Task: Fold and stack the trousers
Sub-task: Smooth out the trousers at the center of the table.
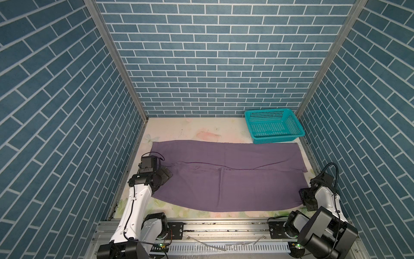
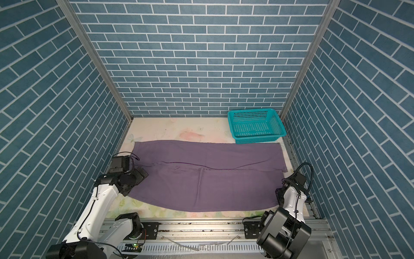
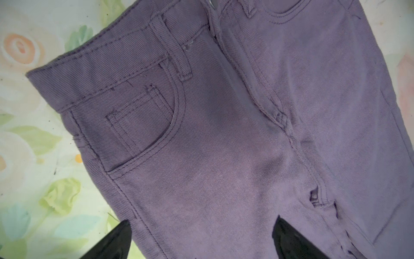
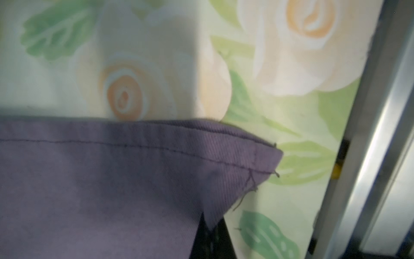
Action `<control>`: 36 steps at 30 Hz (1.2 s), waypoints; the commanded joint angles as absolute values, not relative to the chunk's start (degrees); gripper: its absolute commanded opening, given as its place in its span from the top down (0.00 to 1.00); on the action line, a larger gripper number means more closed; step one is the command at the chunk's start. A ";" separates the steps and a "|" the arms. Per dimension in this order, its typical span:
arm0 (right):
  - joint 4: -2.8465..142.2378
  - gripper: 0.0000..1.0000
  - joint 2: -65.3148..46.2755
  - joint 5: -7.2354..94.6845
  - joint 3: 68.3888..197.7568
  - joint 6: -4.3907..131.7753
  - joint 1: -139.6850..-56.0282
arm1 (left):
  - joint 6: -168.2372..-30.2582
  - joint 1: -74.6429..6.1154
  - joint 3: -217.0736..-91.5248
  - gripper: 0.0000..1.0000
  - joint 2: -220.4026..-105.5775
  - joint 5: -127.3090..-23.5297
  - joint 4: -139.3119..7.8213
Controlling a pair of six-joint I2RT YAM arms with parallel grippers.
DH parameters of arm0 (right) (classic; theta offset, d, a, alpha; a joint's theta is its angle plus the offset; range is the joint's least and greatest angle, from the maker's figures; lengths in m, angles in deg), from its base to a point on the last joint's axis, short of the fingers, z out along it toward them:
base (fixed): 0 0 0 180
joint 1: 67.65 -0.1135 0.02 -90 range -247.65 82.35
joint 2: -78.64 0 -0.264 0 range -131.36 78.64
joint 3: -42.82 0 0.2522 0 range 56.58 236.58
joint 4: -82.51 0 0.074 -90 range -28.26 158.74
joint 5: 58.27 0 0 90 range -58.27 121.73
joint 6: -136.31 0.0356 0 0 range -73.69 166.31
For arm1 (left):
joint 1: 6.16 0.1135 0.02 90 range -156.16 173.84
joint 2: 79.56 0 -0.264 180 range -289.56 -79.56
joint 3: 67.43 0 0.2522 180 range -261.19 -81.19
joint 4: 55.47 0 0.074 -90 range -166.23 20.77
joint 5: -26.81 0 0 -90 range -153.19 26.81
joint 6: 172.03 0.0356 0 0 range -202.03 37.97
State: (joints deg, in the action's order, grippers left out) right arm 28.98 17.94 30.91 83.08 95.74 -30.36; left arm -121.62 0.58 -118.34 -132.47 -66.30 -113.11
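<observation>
Front rail (image 1: 224, 226): nearest edge; both arm bases sit on it, with the floral table cover (image 1: 190, 130) beyond.
Cloth position: trousers (image 1: 224, 170) lie flat across the cover, waist to the robot's left, hems to its right, legs side by side; the far leg's hem is just beside the teal basket (image 1: 274, 125).
Hem end: right gripper (image 4: 210, 233) is clamped on the outer corner of the near leg's hem; the corner rises off the cover into the jaws, which have only a small bite of cloth.
Waist end: left gripper (image 3: 201, 220) hangs spread wide above the hip, below the front pocket (image 3: 143, 134), holding nothing; one finger is over bare cover, one over cloth near the fly seam.
Step (judged): lengthwise fold, near leg over far leg; waist-side grip not yet taken.
Technique: bring the left jaws down on the near outer edge at the waistband (image 3: 89, 74), pinching both layers; then lift both ends together, low and level, with the edge taut between them.
Placement: lay near edge onto far edge, seams matched.
Risk: the thin hem grip may slip if the arms pull apart; a high lift may drag the far leg toward the basket.
</observation>
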 commanded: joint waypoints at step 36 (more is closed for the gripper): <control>34.37 1.00 15.28 39.19 85.81 91.70 -16.30 | -129.56 11.19 -113.17 0.01 -136.49 -50.12 -115.37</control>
